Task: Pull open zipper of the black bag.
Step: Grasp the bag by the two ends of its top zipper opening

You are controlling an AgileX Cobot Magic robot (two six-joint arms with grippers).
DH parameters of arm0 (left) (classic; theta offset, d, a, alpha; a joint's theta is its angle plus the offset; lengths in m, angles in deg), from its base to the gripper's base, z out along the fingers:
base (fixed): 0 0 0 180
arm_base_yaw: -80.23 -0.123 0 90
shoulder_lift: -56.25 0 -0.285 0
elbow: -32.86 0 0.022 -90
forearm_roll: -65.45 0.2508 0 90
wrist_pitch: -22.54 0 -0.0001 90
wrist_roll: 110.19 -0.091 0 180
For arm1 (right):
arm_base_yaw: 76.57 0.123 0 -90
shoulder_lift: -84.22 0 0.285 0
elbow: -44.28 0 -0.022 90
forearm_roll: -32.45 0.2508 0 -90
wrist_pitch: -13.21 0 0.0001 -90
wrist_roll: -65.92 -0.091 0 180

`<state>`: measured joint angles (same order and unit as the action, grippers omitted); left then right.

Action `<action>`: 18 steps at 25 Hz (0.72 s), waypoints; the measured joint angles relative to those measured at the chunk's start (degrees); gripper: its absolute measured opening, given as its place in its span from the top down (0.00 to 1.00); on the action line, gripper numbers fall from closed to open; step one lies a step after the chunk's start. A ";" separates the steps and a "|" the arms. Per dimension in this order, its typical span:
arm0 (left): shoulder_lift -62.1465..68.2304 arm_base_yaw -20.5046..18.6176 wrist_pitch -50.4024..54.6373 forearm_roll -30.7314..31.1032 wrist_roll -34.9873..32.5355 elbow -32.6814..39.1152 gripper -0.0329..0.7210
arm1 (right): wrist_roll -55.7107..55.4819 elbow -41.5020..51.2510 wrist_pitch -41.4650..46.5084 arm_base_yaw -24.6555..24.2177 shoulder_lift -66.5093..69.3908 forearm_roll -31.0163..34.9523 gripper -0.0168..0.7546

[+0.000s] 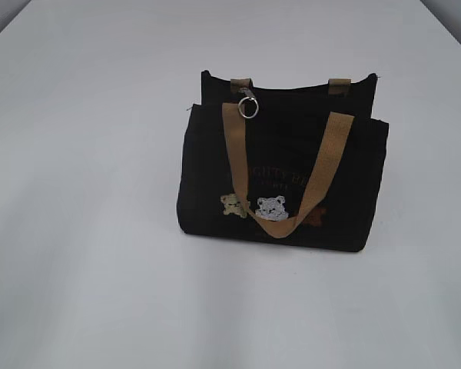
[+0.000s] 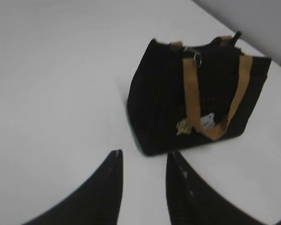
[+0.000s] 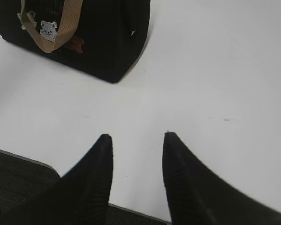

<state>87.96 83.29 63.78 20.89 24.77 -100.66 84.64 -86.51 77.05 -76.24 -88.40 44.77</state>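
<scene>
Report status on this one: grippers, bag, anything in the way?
Left gripper and right gripper open, empty, short of the black bag. Bag upright on white table, silver ring hanging at top edge. Nothing blocking.

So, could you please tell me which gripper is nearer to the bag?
Right, it seems, though not by much. The right gripper is open just short of the bag; the left gripper is open farther away, higher up.

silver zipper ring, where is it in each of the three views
Exterior view: the silver ring hangs at the black bag's top edge, left of centre, beside the tan handle.
Left wrist view: upper right, at the bag's top.
Right wrist view: not in it; the bag's top is cut off.
Shared landmark: the white bear patch.
</scene>
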 joint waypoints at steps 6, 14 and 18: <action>30.58 0.80 -4.54 -38.56 -50.94 -0.29 0.58 | 0.00 0.00 0.00 0.00 0.00 0.00 0.60; 59.64 9.97 -3.36 -53.92 -88.04 -7.84 0.49 | 0.00 0.00 0.00 0.00 0.00 0.00 0.60; 66.93 12.21 -3.79 -54.35 -90.00 -12.93 0.44 | 0.00 0.00 0.00 0.00 0.00 0.06 0.60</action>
<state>154.89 95.49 59.99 -33.47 -65.23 -113.58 84.64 -86.51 77.05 -76.24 -88.40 44.83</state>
